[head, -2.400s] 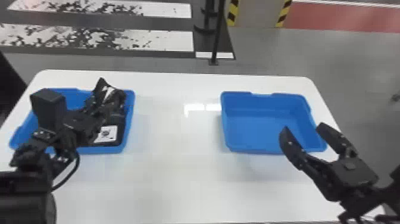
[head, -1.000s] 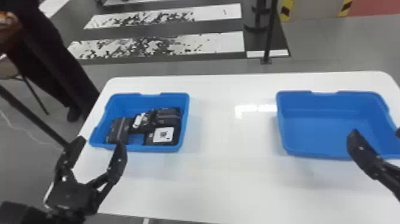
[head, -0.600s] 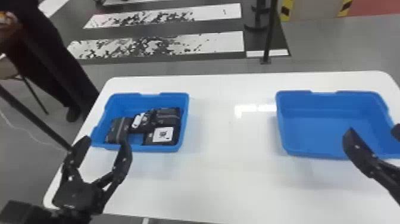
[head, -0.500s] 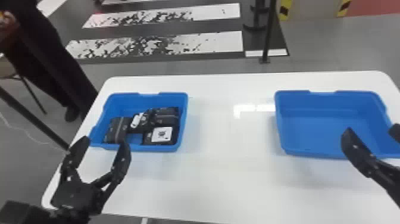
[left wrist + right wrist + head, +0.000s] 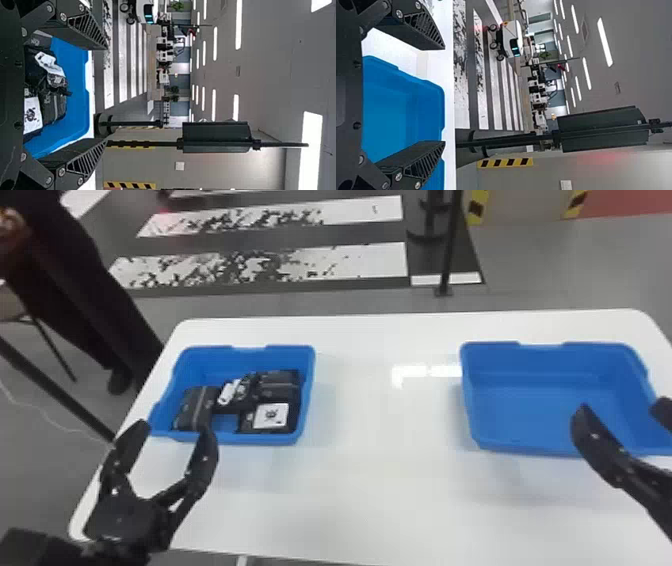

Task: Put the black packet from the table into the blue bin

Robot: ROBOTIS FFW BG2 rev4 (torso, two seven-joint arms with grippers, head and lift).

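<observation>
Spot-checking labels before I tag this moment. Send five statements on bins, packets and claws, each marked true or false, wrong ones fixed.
1. Several black packets lie in the blue plastic left-hand bin. True.
2. The left claw is closed on a packet. False: its fingers are apart, with nothing between them.
3. A white square label shows on one packet. True.
4. The blue plastic right-hand bin touches the left-hand bin. False: a stretch of white table separates them.
5. The right claw is open. True.
</observation>
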